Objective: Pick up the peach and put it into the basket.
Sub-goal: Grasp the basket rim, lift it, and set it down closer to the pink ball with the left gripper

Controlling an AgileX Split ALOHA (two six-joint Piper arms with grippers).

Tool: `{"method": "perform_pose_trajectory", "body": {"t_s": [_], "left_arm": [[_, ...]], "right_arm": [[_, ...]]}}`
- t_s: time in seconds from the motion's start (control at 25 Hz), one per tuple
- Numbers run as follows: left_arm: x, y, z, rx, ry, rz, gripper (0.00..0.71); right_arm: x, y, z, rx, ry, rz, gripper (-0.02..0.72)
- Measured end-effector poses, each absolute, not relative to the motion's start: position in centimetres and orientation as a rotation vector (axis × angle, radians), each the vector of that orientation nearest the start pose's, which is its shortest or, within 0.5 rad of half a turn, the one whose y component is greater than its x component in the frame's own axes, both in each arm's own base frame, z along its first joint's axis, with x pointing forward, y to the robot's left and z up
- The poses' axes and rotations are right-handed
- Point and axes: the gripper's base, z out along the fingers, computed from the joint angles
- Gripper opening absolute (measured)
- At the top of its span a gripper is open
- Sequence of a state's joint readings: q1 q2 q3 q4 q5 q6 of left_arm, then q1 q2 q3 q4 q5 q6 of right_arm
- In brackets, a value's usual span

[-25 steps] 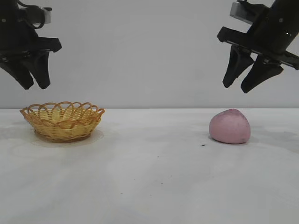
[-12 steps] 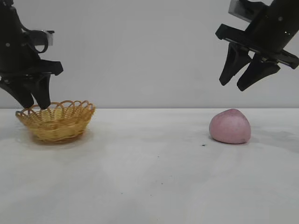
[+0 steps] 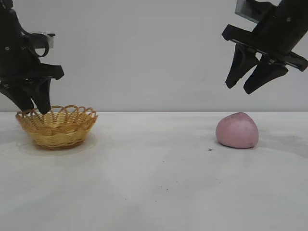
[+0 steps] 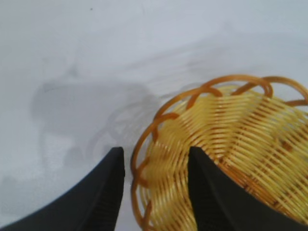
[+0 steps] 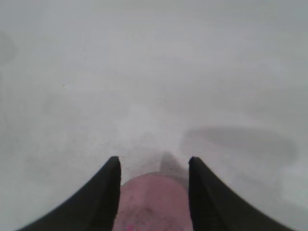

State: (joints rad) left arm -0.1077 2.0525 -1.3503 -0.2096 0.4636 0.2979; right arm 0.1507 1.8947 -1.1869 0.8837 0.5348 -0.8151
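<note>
The dusty-pink peach [image 3: 237, 130] lies on the white table at the right. My right gripper [image 3: 239, 89] hangs open a little above it, empty; in the right wrist view the peach [image 5: 151, 202] shows between and below the open fingers of that gripper [image 5: 154, 161]. The yellow-tan wicker basket [image 3: 57, 127] with its orange looped rim stands at the left. My left gripper [image 3: 36, 109] is open and down at the basket's left rim. In the left wrist view one finger [image 4: 108, 192] is outside the rim and the other inside the basket [image 4: 240, 139].
The white table [image 3: 154, 168] runs bare between basket and peach. A plain grey wall stands behind. A small dark speck [image 3: 210, 149] lies just left of the peach.
My left gripper has come down onto the basket's left rim, and the basket has shifted a little to the left. My right gripper has barely moved.
</note>
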Motion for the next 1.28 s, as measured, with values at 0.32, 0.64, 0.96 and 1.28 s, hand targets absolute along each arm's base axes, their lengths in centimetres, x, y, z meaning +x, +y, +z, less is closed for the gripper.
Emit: {"method": "perform_pose_trajectory", "body": {"t_s": [0.32, 0.64, 0.96, 1.28], "left_arm": [[42.3, -5.5, 13.8, 0.272, 2.656, -0.144, 0.057], [42.1, -5.8, 14.0, -0.256, 2.696, -0.316, 0.000], [39.0, -10.9, 13.1, -0.671, 2.601, -0.581, 0.000], [34.2, -14.8, 13.3, -0.817, 2.489, -0.664, 0.000]], "right_arm": [[38.0, 9.4, 18.1, -0.356, 2.503, 0.574, 0.295], [38.0, 9.4, 18.1, -0.365, 2.500, 0.571, 0.295], [38.0, 9.4, 18.1, -0.360, 2.499, 0.573, 0.295], [38.1, 9.5, 18.2, -0.348, 2.491, 0.587, 0.295]]}}
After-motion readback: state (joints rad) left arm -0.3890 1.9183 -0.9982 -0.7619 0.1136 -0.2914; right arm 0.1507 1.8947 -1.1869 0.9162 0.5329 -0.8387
